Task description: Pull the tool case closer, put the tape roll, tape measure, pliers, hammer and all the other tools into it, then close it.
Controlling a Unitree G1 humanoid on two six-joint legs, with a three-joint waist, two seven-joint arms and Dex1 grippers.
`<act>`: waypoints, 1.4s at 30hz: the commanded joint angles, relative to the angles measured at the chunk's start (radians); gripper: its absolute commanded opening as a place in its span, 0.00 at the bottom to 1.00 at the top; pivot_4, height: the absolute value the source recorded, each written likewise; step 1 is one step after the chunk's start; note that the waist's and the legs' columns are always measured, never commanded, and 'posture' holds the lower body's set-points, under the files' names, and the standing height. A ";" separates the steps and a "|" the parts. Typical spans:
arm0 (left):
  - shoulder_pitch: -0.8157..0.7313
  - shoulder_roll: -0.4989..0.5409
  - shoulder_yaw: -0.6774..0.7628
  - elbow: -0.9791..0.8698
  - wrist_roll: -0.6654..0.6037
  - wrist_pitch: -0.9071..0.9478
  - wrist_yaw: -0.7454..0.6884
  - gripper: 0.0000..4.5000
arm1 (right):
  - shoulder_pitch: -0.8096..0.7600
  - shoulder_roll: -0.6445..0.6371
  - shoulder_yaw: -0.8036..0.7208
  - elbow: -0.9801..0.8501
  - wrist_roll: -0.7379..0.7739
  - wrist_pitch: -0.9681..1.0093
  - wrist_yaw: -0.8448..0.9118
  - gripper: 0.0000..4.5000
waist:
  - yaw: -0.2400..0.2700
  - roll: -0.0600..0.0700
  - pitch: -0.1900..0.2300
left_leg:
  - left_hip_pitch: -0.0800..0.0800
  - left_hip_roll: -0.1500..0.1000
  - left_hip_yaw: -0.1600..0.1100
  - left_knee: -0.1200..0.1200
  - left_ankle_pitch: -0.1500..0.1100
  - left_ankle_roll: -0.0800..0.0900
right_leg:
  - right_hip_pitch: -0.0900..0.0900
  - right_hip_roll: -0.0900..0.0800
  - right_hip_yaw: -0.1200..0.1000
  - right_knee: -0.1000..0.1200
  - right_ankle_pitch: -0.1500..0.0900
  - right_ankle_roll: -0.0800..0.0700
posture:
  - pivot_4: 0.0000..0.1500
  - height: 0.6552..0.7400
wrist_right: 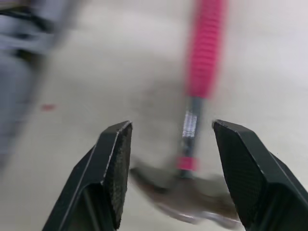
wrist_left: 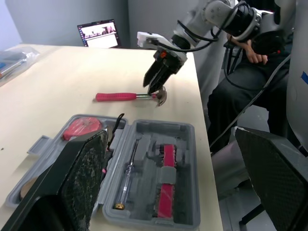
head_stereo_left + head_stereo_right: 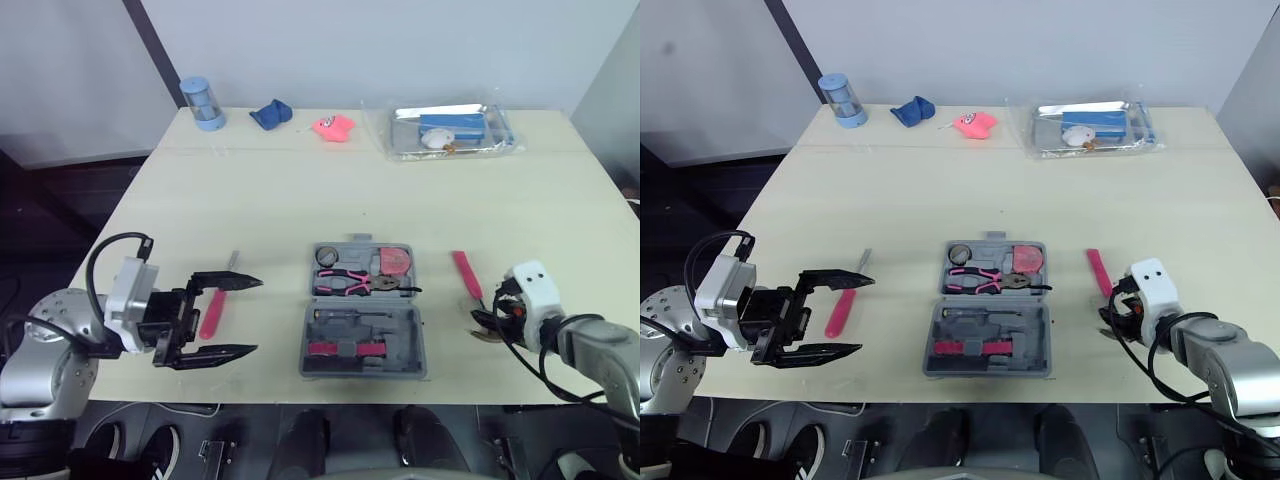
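Where the tool case sits: tool case (image 3: 418,345) lies open on the counter (image 3: 300,190), in the middle near the front edge.
Inside the case: pliers (image 3: 350,283), tape measure (image 3: 394,262) and tape roll (image 3: 327,256) in the far half.
Hammer (image 3: 465,273): flat on the counter, just right of the case.
Right end effector (image 1: 171,127): released, fingers part open on both sides of the hammer's neck.
Left end effector (image 3: 257,316): released, fingers spread, beside a pink screwdriver (image 3: 212,313) left of the case.
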 commanded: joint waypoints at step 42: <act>-0.024 0.058 0.058 -0.079 -0.069 0.180 -0.009 1.00 | 0.100 -0.162 0.079 0.056 0.004 -0.402 0.209 0.00 | -0.001 -0.002 -0.001 | 0.002 0.001 0.000 0.000 0.000 0.000 | 0.001 0.001 0.001 0.000 0.000 0.000 | 1.00 1.00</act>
